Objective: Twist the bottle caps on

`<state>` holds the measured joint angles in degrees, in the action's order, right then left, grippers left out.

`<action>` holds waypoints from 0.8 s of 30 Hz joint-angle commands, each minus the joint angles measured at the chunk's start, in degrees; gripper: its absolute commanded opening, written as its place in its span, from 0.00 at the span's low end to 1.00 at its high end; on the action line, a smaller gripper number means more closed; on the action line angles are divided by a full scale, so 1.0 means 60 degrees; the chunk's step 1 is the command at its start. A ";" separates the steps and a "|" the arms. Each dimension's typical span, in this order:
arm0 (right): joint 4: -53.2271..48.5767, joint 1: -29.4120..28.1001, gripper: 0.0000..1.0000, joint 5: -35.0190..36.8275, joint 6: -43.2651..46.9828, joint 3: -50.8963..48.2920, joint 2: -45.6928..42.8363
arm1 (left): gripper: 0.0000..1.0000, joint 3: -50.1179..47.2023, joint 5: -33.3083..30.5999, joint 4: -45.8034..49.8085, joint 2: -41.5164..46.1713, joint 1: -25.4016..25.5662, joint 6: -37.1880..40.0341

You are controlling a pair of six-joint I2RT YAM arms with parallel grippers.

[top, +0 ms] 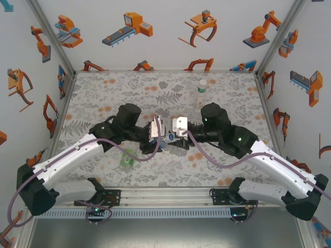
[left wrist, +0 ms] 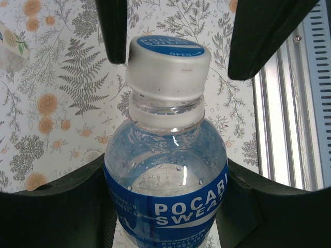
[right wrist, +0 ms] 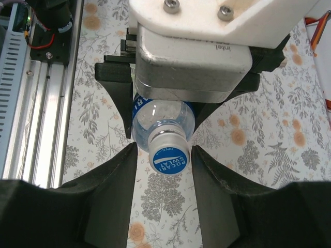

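The blue-labelled bottle point(left wrist: 165, 186) is held off the table, tilted cap end up, with my left gripper point(left wrist: 165, 178) shut on its body. Its white cap with a blue top point(left wrist: 168, 67) sits on the neck. My right gripper point(right wrist: 164, 155) is open with a finger on each side of that cap point(right wrist: 169, 155); the right finger is almost touching and a narrow gap shows on the left. From above, both grippers meet at mid-table around the bottle point(top: 164, 140). The green-labelled bottle point(top: 127, 159) lies on the table near the left arm. The slim bottle point(top: 202, 92) stands at the back.
The floral table cover point(top: 103, 103) runs to side walls printed with orange robots. A metal rail point(top: 165, 196) crosses the near edge between the arm bases. Open table lies at the back left and in front of the grippers.
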<state>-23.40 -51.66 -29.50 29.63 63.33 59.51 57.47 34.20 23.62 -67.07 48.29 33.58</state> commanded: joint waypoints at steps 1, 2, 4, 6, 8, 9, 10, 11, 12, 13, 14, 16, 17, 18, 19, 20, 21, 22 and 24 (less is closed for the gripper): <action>0.0316 -0.0091 0.45 0.0258 0.0160 -0.0112 0.0100 | 0.00 0.0367 0.0317 -0.0002 0.0018 0.0008 -0.0078; 0.0333 -0.0100 0.45 0.0360 0.0160 -0.0089 0.0138 | 0.00 0.0410 0.0310 0.0044 0.0003 0.0007 -0.0070; 0.0325 -0.0106 0.43 0.0482 0.0160 -0.0055 0.0171 | 0.00 0.0411 0.0318 0.0053 -0.0004 0.0008 -0.0031; 0.0330 -0.0102 0.40 0.0521 0.0174 -0.0054 0.0175 | 0.00 0.0430 0.0343 0.0085 -0.0008 0.0008 -0.0019; 0.0334 -0.0106 0.36 0.0487 0.0162 -0.0052 0.0175 | 0.00 0.0432 0.0338 0.0103 -0.0007 0.0006 -0.0014; 0.0318 -0.0117 0.33 0.0466 0.0140 -0.0054 0.0172 | 0.00 0.0425 0.0345 0.0067 0.0000 0.0005 -0.0012; 0.0296 -0.0106 0.30 0.0435 0.0070 -0.0053 0.0184 | 0.00 0.0421 0.0361 0.0047 -0.0004 -0.0003 0.0011; 0.0292 -0.0105 0.25 0.0472 -0.0117 -0.0038 0.0190 | 0.00 0.0445 0.0363 0.0052 -0.0005 0.0002 0.0007; 0.0313 -0.0107 0.22 0.0563 -0.0450 -0.0024 0.0204 | 0.00 0.0454 0.0365 0.0063 -0.0006 0.0005 0.0016; 0.0332 -0.0106 0.17 0.0670 -0.0852 -0.0013 0.0223 | 0.00 0.0435 0.0365 0.0059 0.0001 -0.0003 0.0030; 0.0325 -0.0106 0.14 0.0722 -0.1193 -0.0011 0.0205 | 0.00 0.0405 0.0360 0.0010 0.0001 -0.0007 0.0045; 0.0550 -0.0101 0.09 0.0955 -0.2403 -0.0126 0.0175 | 0.00 0.0380 0.0363 -0.0052 -0.0034 -0.0007 0.0057; 0.0712 -0.0105 0.08 0.1100 -0.3090 -0.0200 0.0175 | 0.00 0.0379 0.0340 -0.0074 -0.0052 -0.0007 0.0076; 0.0891 -0.0106 0.05 0.1296 -0.3993 -0.0309 0.0175 | 0.00 0.0344 0.0342 -0.0172 -0.0064 -0.0006 0.0072; 0.1052 -0.0106 0.02 0.1613 -0.4986 -0.0383 0.0201 | 0.00 0.0298 0.0351 -0.0308 -0.0098 -0.0007 0.0080; 0.1142 -0.0106 0.00 0.1962 -0.5844 -0.0429 0.0230 | 0.00 0.0267 0.0363 -0.0425 -0.0133 -0.0007 0.0089; 0.1216 -0.0106 0.00 0.2444 -0.6978 -0.0490 0.0254 | 0.00 0.0277 0.0376 -0.0499 -0.0173 -0.0007 0.0094; 0.1173 -0.0106 0.00 0.2994 -0.8127 -0.0520 0.0312 | 0.00 0.0318 0.0378 -0.0523 -0.0230 -0.0006 0.0123; 0.0876 -0.0106 0.00 0.3870 -1.0194 -0.0509 0.0402 | 0.00 0.0299 0.0376 -0.0667 -0.0304 -0.0010 0.0159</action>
<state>-19.42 -51.96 -16.53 -7.49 61.12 60.84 58.08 33.41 23.73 -68.55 47.90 33.67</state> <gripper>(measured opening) 0.343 0.582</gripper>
